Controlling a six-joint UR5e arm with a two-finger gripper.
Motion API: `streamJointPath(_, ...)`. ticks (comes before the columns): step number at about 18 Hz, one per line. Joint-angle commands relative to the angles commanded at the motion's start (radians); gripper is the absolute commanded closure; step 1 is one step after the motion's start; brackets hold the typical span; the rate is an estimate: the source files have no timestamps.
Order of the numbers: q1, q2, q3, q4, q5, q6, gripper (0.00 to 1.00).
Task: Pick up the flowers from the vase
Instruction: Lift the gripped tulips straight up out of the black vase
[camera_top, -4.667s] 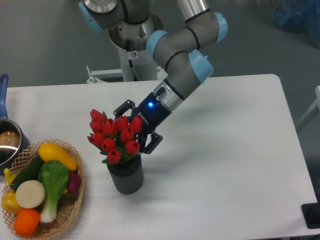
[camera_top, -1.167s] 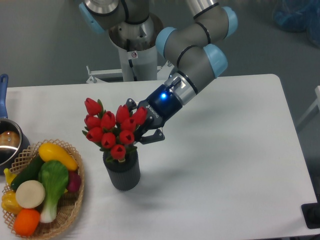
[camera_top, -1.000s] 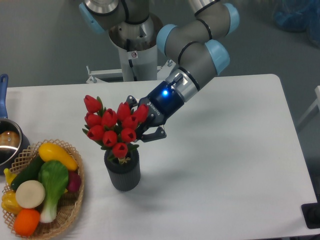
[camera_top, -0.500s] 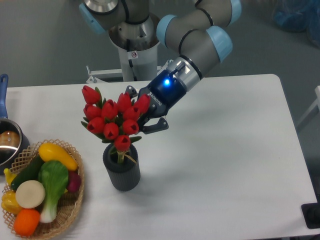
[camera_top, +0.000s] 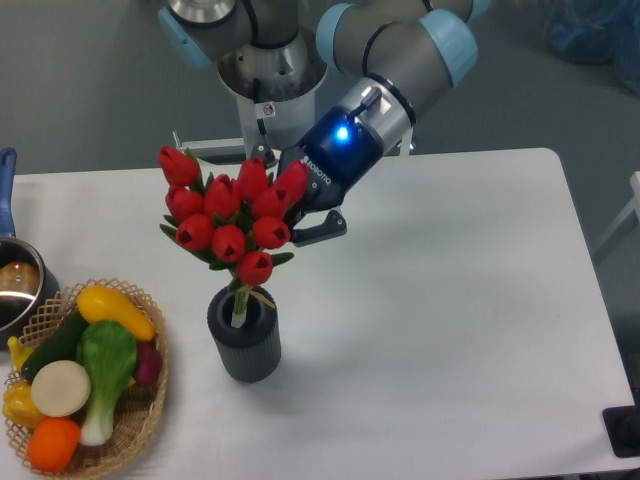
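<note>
The flowers (camera_top: 229, 218), a bunch of red tulip buds with green leaves, hang above the vase (camera_top: 243, 345), a short dark grey ribbed cylinder left of the table's middle. Their pale tied stems (camera_top: 240, 302) still reach down into the vase's mouth. My gripper (camera_top: 290, 215) comes in from the upper right and is shut on the bunch just behind the buds. One dark finger (camera_top: 322, 229) shows to the right of the buds; the other is hidden behind them.
A wicker basket (camera_top: 150, 395) of green, yellow and orange vegetables sits at the front left. A steel pot (camera_top: 18, 285) with a blue handle stands at the left edge. The robot's base (camera_top: 268, 90) rises behind the table.
The gripper has risen with the flowers in it. The buds stood right on the vase's mouth before; now they are well above it and the stems show.
</note>
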Motion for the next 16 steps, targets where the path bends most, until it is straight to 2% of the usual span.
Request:
streamJointPath(11,0.035,0.045,-0.005,-0.003,0.017,-0.026,0.7)
streamJointPath(16,0.144,0.048,0.008,0.0,0.098,-0.006,0.7)
